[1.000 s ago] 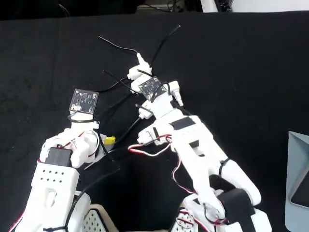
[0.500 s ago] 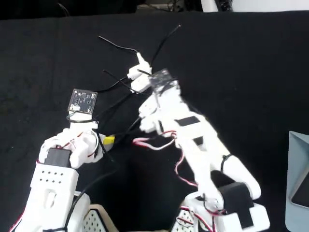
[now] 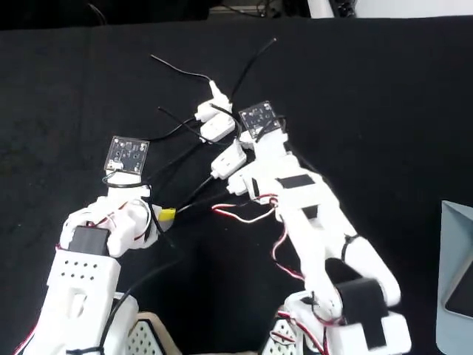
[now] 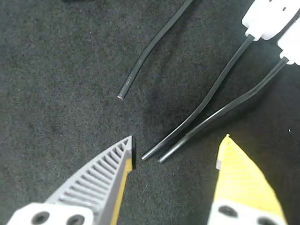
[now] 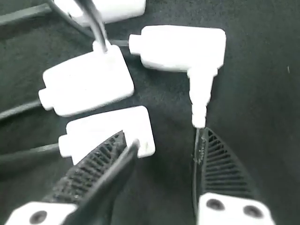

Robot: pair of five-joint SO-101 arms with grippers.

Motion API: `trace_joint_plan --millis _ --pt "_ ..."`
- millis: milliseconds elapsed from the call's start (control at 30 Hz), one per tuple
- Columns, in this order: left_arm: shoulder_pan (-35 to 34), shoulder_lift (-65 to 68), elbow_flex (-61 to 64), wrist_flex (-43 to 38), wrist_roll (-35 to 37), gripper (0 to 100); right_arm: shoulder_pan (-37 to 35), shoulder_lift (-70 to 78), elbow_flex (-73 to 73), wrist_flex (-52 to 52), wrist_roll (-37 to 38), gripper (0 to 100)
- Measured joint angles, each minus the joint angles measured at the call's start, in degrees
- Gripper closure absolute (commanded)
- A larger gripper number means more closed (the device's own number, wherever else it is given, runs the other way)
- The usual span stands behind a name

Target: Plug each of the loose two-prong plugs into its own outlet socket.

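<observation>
Fixed overhead view, two close wrist views facing table (image 3: 392,96)

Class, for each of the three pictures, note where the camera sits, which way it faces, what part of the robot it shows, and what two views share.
High view: fixed above the table, looking down on the left arm and right arm.
Left wrist view: on the left arm's wrist, facing down at black cable ends between the open left gripper.
Right wrist view: on the right arm's wrist, facing down at white connectors ahead of the open right gripper.
Shared: high and right wrist views both show the white connectors.
</observation>
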Motion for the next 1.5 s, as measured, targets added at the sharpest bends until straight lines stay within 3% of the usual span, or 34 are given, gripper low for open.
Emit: trace_joint_plan --millis 267,367,500,800,1000,1267,1500 --pt "0.0 0.0 0.0 0.0 0.0 71 -2.1 -22.9 -0.1 22.6 -0.1 77.1" --pt "0.0 -1.6 0.0 0.0 0.0 79 -3.4 -30.1 1.8 27.1 -3.3 86.5" --pt "-0.2 -8.3 0.0 0.3 1.5 97 -3.9 -37.6 7.3 28.2 -5.6 98.9" --pt "-0.6 -31.3 5.9 4.5 1.6 97 -1.1 -54.1 20.2 28.4 -8.2 98.7" --pt "-7.0 -42.8 15.1 4.6 1.5 97 1.8 -68.7 30.8 28.4 -9.2 98.6" --pt "-11.9 -43.3 22.8 4.6 -3.4 97 2.0 -86.6 42.1 28.6 -9.8 98.6" --pt "-12.0 -43.5 27.3 4.6 -7.7 97 2.0 -88.1 42.2 35.7 -11.3 98.4"
